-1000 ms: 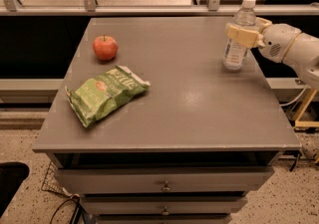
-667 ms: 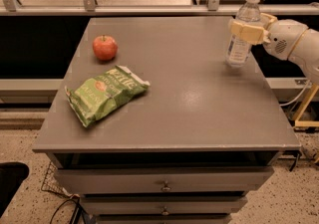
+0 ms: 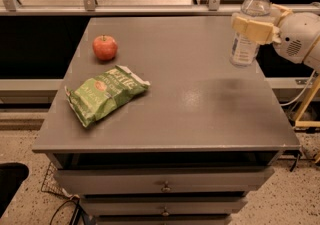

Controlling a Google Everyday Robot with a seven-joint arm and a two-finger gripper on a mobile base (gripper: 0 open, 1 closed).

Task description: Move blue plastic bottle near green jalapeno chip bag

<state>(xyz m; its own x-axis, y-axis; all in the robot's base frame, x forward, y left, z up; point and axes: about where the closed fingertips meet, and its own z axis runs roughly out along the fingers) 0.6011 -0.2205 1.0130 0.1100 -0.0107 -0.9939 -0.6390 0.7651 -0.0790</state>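
Gray cabinet (image 3: 200, 99) with drawers (image 3: 165, 181) on speckled floor (image 3: 300, 194) spreads left of the gripper (image 3: 252, 28), poised over its far-right edge; metal railing (image 3: 150, 9) runs behind.

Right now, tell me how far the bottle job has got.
Done: the gripper is shut around the bottle, upright at the table's far right edge. In hand: the lift; the base is off the table. Left: carry it across to the chip bag at the front left, in front of the apple, and set it down.
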